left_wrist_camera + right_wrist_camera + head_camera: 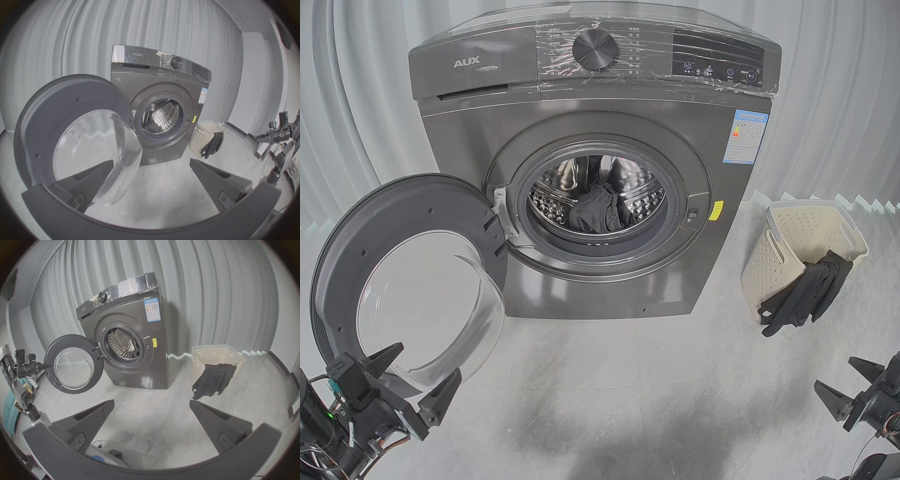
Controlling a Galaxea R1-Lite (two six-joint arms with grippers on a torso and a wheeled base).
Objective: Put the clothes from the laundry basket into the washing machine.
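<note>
Your right gripper (836,375) hangs spread and empty, near but apart from the dark garment (806,290) draped over the laundry basket (794,231) rim. Your left gripper (428,359), also spread, sits by the washing machine (487,137) door (394,206).

Door (409,281) swung wide at left, drum opening (599,172) unblocked, laundry basket (765,262) right
</note>
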